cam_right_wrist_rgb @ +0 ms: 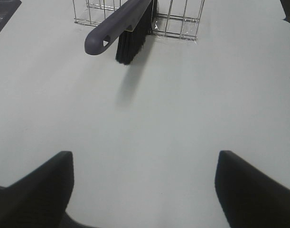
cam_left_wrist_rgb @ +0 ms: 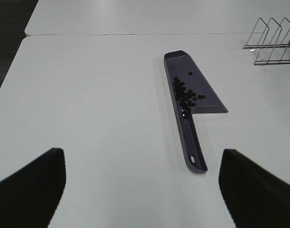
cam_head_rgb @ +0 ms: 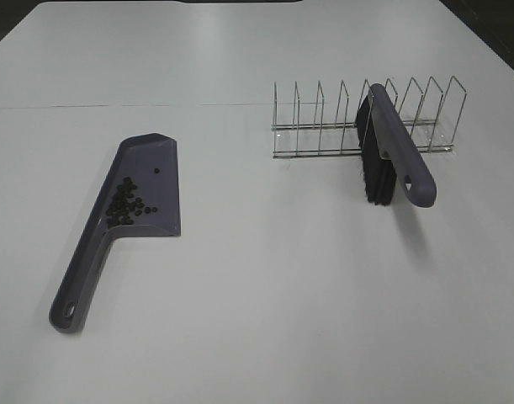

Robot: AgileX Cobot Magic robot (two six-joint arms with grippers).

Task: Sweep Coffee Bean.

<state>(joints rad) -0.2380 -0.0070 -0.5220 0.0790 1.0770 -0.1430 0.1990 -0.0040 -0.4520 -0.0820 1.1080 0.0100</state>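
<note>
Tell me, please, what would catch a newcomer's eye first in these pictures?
Probably the purple dustpan lying flat on the left of the white table, with a cluster of dark coffee beans gathered in its tray. Next, on the right, the brush propped in the wire rack, its handle sticking out toward the camera and its black bristles hanging down. Neither is touched by either gripper.

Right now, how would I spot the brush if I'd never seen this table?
Find the wire rack at the far right of the white table. The brush leans in it, purple handle jutting forward, black bristles hanging; the purple dustpan lies flat, left, holding the coffee beans.
</note>
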